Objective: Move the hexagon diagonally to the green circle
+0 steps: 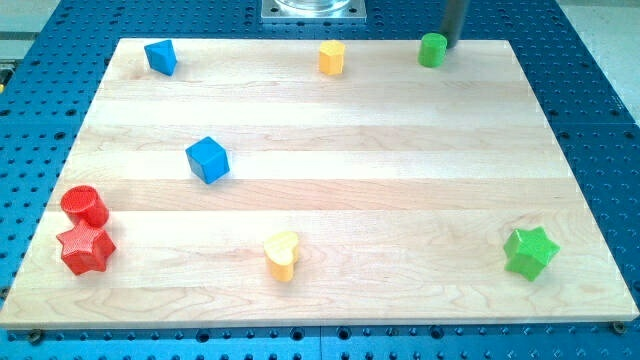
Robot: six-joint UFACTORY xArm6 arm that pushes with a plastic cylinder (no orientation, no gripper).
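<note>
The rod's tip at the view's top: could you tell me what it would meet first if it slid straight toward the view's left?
Probably the green cylinder block, right beside my tip; depth is unclear.

Blue cube (208, 160) sitting left of center on the wooden board (400, 180). Another blue block (160, 57), shape hard to call, up at 11 o'clock from it. Red cylinder (84, 206) touching a red star (85, 249) straight at 6 o'clock. Yellow heart (283, 255) bottom middle, green star (530, 252) way off at 3 o'clock from that.
</note>
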